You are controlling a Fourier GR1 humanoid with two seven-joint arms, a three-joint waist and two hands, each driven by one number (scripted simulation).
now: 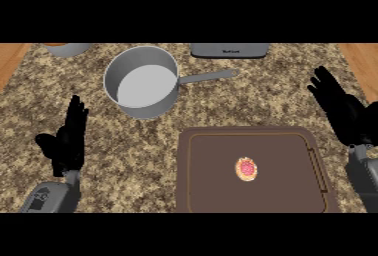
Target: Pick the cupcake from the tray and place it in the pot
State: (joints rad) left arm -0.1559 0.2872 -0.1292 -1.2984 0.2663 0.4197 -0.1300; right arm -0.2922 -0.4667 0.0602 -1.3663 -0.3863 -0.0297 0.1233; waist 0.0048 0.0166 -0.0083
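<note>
Right, I'm looking down at the counter (88,105) and the cupcake (246,169) is sitting alone near the middle of the brown tray (199,200), untouched. The pot (142,82) stands well apart, up and to the left, its handle pointing right. My right robot hand (341,107) hangs beside the tray's far right corner, fingers straight, holding nothing. The left robot hand (68,140) rests at the left, fingers up, also with nothing in it. So the pick hasn't begun. I'd bring the right hand in over the tray, come down squarely above the cupcake and close round its sides rather than its pink top. Then lift well clear of the tray's rim before swinging towards the pot.
</note>
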